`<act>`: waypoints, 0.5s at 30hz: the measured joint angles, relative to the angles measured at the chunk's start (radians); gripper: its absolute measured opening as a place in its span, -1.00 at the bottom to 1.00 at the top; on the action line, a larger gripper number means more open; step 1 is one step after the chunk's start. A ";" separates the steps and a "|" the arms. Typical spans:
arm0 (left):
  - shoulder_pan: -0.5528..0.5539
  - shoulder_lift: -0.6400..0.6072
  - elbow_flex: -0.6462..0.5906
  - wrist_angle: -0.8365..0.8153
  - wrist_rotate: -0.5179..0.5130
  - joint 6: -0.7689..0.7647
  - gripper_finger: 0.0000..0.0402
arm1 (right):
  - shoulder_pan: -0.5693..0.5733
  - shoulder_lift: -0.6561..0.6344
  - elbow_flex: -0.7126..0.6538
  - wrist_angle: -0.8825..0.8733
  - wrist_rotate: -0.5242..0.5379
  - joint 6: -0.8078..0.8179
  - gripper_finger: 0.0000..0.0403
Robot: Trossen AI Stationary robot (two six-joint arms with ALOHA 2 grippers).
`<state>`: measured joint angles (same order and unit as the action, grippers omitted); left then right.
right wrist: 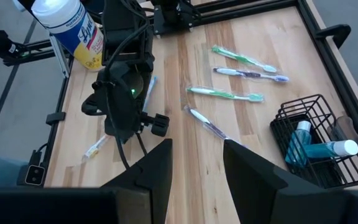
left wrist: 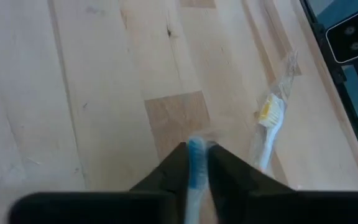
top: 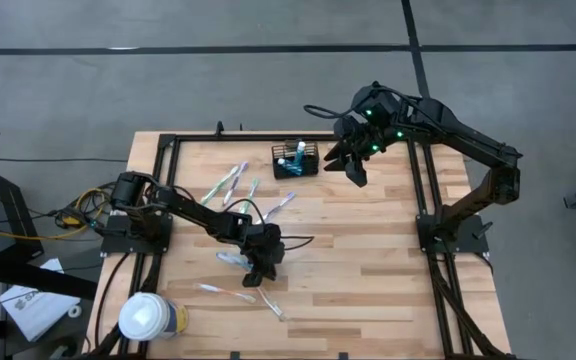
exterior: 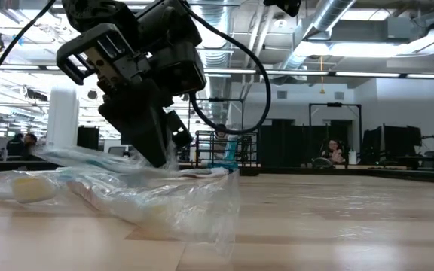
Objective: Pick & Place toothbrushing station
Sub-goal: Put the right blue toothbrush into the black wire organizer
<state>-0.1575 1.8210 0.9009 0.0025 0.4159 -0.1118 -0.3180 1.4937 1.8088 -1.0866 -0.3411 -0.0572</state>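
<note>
Between the clenched fingers of the left gripper [left wrist: 197, 163] sits one blue-and-white wrapped toothbrush [left wrist: 195, 168], apparently the first picked, while the small black wire-mesh basket [top: 296, 159] at the far edge holds only teal tubes [right wrist: 323, 150], several brushes remain scattered, and the right gripper [top: 355, 163] hovers released beside it.

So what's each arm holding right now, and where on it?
Left gripper pinches a blue toothbrush near one end, which end unclear. Right gripper is open, holding nothing.
</note>
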 joint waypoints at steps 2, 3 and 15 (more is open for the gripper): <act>0.002 0.000 0.000 0.001 0.000 -0.018 -0.95 | 0.000 0.000 0.000 0.000 0.000 -0.003 -0.34; 0.002 0.000 0.000 0.009 0.000 -0.038 -0.96 | 0.000 0.000 0.000 0.000 0.000 -0.003 -0.34; 0.091 -0.162 0.017 0.099 0.002 -0.106 -0.98 | -0.006 0.000 0.000 0.015 -0.001 -0.006 -0.34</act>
<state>-0.0663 1.6589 0.9175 0.1012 0.4183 -0.2183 -0.3237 1.4937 1.8088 -1.0720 -0.3416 -0.0631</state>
